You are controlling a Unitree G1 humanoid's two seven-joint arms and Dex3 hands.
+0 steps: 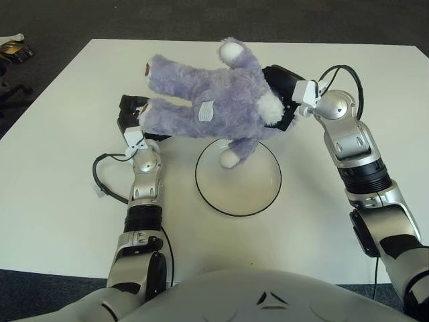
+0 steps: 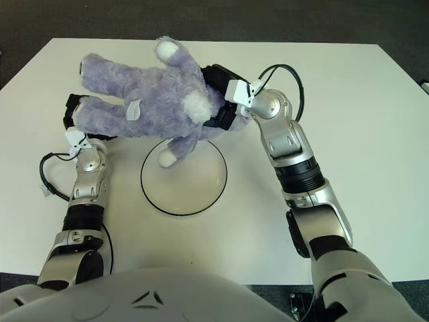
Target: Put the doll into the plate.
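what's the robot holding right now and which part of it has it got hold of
The purple plush doll is held by the right hand at its upper body; the left hand is just by a leg. One dangling paw is over the plate.

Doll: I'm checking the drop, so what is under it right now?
One paw of the doll hangs over the plate; its legs cover the left hand. The right hand grips its far side.

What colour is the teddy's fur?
The doll has purple fur with white paws, clearest in the left eye view.
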